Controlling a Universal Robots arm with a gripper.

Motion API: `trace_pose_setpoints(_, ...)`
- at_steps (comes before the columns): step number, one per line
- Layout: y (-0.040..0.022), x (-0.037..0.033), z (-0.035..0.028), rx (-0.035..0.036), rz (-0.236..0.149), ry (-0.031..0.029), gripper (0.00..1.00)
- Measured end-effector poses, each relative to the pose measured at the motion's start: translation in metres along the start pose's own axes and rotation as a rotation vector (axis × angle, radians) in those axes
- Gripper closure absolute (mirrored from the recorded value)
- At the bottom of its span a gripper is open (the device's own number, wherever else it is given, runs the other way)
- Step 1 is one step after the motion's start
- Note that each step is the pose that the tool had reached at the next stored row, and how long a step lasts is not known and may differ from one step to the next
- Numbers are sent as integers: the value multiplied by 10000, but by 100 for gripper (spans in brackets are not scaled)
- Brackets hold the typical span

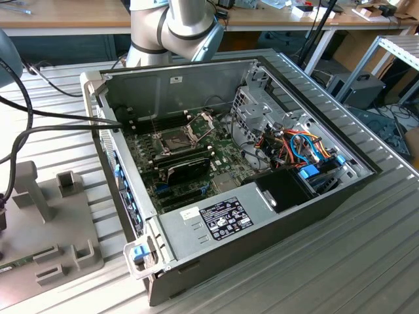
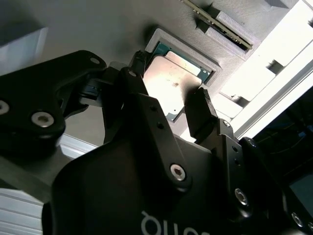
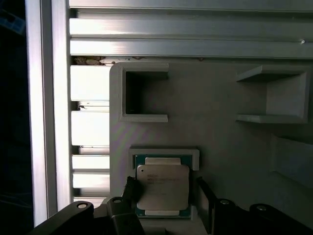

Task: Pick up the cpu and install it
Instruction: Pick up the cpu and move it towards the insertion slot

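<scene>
**Straddling the cpu in its fixture pocket**

In the exterior view, an open grey-and-black metal computer case (image 1: 262, 216) lies on a ribbed aluminium table (image 1: 353, 268). Inside it are a green motherboard (image 1: 219, 157), a square metal socket frame (image 1: 175, 139) and a long black card (image 1: 186, 168). A grey moulded plastic fixture plate (image 1: 65, 222) sits beside the case at the exterior view's left. The grey robot arm (image 1: 177, 26) stands behind the case.

In the first wrist view, the small square silver-topped cpu (image 3: 163, 181) lies flat in a shallow square recess of that plate. The black gripper (image 3: 166, 191) is spread, one finger (image 3: 130, 188) on each side of the chip. I cannot tell if they touch it.

In the second wrist view, the spread fingers again flank the cpu in its recess.
</scene>
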State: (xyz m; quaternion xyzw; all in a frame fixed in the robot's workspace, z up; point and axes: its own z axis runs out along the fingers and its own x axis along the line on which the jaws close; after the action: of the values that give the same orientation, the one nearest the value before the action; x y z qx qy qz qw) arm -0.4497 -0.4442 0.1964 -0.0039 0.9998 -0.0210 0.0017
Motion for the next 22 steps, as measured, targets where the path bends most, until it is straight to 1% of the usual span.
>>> trace_pose_setpoints(3, 0, 18, 1, 1, -3, -14, 40)
trace_pose_setpoints(12, 15, 19, 22, -1, -236, -30, 40)
trace_pose_setpoints(18, 20, 20, 52, 0, -244, -30, 40)
trace_pose_setpoints(22, 20, 20, 55, 0, -244, -30, 40)
